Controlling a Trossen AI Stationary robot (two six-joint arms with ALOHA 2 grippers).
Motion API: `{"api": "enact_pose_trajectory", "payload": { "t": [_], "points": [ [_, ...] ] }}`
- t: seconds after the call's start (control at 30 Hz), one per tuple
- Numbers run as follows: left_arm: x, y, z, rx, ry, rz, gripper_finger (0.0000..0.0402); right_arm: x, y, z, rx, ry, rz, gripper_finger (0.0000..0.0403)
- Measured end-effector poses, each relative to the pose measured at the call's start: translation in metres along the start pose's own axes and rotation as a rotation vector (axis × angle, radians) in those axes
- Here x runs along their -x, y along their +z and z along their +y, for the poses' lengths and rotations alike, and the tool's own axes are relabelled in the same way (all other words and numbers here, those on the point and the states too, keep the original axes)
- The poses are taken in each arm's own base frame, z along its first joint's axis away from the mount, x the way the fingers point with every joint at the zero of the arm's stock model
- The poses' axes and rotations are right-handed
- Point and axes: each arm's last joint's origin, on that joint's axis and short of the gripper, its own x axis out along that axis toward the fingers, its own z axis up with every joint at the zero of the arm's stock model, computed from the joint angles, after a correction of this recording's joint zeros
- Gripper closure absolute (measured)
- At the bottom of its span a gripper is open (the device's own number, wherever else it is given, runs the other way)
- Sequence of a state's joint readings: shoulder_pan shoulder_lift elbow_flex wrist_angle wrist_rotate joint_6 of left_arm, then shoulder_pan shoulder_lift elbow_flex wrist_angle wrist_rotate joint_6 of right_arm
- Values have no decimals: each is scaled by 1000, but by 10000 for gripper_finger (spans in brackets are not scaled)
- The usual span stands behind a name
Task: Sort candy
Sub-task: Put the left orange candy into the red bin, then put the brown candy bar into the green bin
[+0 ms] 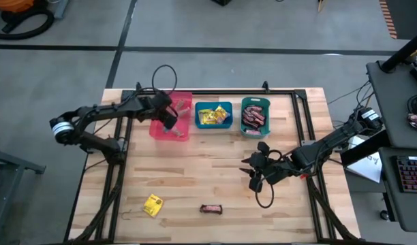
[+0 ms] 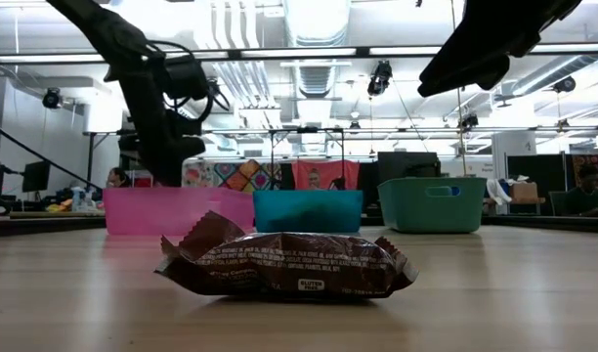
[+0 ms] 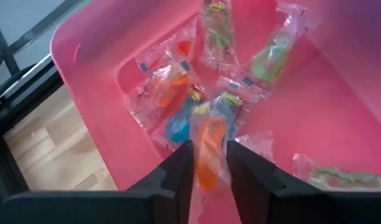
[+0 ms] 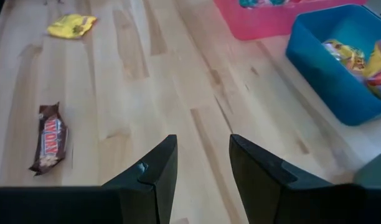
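My left gripper [image 1: 171,122] hangs over the pink bin [image 1: 161,129] and is letting go of a small clear-wrapped orange candy [image 3: 207,163]. Several more clear-wrapped pieces [image 3: 172,93] lie on the bin's floor below it. My right gripper [image 1: 255,171] is open above bare table right of centre, touching nothing. A dark brown bar [image 1: 210,209] and a yellow packet [image 1: 152,204] lie flat on the table near its near edge. Both also show in the right wrist view, the bar [image 4: 50,137] and the packet [image 4: 71,25]. In the low view the bar [image 2: 289,264] fills the foreground. My left gripper's two fingers have parted, with the clear-wrapped orange candy between and below them. The fingers come from above, pointing down into the pink bin [image 3: 84,56]. I cannot tell whether the piece touches the candies under it.
The blue bin [image 1: 214,116] holds yellow packets and the teal bin [image 1: 255,116] holds dark bars; both stand in a row right of the pink bin along the table's far side. A black frame rail [image 1: 300,129] runs along the table's edges. Bare wood lies between the arms.
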State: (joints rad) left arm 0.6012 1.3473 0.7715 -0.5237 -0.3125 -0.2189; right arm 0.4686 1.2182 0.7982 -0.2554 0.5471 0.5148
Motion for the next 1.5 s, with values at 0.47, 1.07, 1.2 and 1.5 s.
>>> {"api": "enact_pose_trajectory", "payload": {
  "t": [0.47, 1.07, 1.2, 1.5],
  "points": [
    [60, -13, -47, -131, -324, -133, 278, 0, -1, 2, -2, 56, 31, 264],
    [158, -142, -192, -736, -691, -580, 278, 0, -2, 4, 29, 122, 68, 264],
    [159, -162, -212, -741, -723, -631, 278, 1, -3, 5, 37, 148, 80, 264],
    [141, -179, -246, -685, -787, -678, 278, 3, -17, 30, 136, 267, 26, 264]
  ]
}}
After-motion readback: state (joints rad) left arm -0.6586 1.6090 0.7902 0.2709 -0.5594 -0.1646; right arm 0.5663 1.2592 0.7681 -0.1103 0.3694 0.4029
